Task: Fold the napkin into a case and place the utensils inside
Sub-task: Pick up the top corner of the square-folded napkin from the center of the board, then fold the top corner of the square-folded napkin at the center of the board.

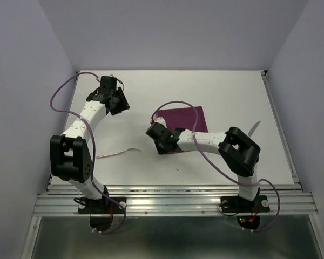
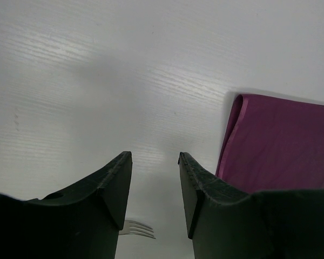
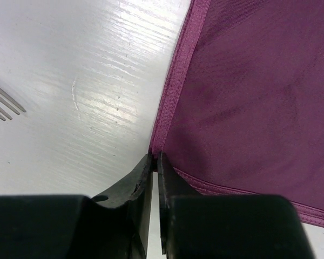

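Napkin [image 1: 186,120] is laid flat on the white table [image 1: 216,91], slightly right of centre. Its far and right edges are exposed, with bare table beyond them on every side. The table is bounded by pale walls at the left, far and right, and by a metal rail at the near edge. The widest open surface is seen along the far side and in the right half.

The napkin is a roughly square, thin, matte burgundy-purple cloth with a stitched hem. In the left wrist view, its left edge is seen doubled over in a soft fold.

The right gripper [image 1: 160,144] is positioned over the napkin's near-left corner. In the right wrist view, the gripper [image 3: 155,161] is seen closed to a thin slit, with the hemmed corner caught at the tips of the dark fingers.

The left gripper [image 1: 119,101] is held well apart from the napkin, to its far left. Its fingers [image 2: 116,183] are spread with nothing between them, above bare table.

A fork [image 1: 119,153] with a pale pinkish handle and metal tines is lying on the table left of the right gripper, clear of the cloth. A second utensil [image 1: 254,128], slim, grey and pointed, is noted right of the napkin, partly hidden by the right arm.
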You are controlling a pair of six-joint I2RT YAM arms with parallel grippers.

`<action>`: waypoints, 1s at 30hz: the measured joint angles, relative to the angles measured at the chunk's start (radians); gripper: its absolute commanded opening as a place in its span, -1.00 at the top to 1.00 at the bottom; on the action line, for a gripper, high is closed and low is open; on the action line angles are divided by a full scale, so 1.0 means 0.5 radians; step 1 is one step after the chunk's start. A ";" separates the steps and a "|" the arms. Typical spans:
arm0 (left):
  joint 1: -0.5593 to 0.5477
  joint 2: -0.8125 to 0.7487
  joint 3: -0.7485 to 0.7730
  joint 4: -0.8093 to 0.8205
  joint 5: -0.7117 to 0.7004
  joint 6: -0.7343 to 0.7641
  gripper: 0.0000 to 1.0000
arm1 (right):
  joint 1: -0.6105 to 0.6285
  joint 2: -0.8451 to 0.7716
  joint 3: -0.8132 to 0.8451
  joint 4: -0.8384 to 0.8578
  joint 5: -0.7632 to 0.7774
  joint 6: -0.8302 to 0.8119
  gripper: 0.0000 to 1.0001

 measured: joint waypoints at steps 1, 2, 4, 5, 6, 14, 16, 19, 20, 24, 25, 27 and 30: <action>0.000 0.000 0.000 0.000 0.002 0.000 -0.02 | 0.000 -0.003 0.000 0.000 0.005 0.000 0.84; 0.000 0.000 0.000 0.000 0.005 0.001 -0.02 | 0.000 -0.005 -0.001 -0.001 0.007 0.002 0.86; 0.000 0.000 0.000 0.000 0.008 0.001 -0.02 | 0.000 -0.014 -0.001 0.000 0.012 0.007 0.95; 0.000 0.000 0.000 0.000 0.008 0.001 -0.02 | 0.000 -0.018 -0.001 -0.001 0.014 0.011 0.99; 0.000 0.000 0.000 0.001 0.010 0.002 -0.02 | 0.000 -0.021 -0.001 -0.001 0.017 0.014 0.99; 0.000 0.000 0.000 0.001 0.017 0.006 -0.02 | 0.000 -0.114 -0.002 0.000 0.102 0.019 0.99; 0.000 0.000 -0.001 0.001 0.021 0.007 -0.02 | -0.014 -0.130 -0.002 0.000 0.116 0.018 0.99; -0.001 0.000 -0.001 0.003 0.024 0.007 -0.02 | -0.076 -0.156 0.002 0.005 0.122 0.012 0.99; 0.000 0.000 -0.001 0.004 0.028 0.007 -0.02 | -0.115 -0.158 0.005 0.008 0.124 0.005 0.99; 0.000 0.000 -0.005 0.008 0.039 0.007 -0.02 | -0.327 -0.158 0.043 0.040 0.123 -0.036 0.99; 0.000 0.000 -0.005 0.009 0.043 0.008 -0.02 | -0.396 -0.158 0.063 0.053 0.119 -0.044 0.99; -0.001 0.000 -0.005 0.009 0.047 0.008 -0.02 | -0.497 -0.157 0.098 0.072 0.108 -0.064 0.99; 0.000 0.000 -0.005 0.010 0.053 0.010 -0.02 | -0.652 -0.141 0.168 0.121 0.104 -0.092 0.99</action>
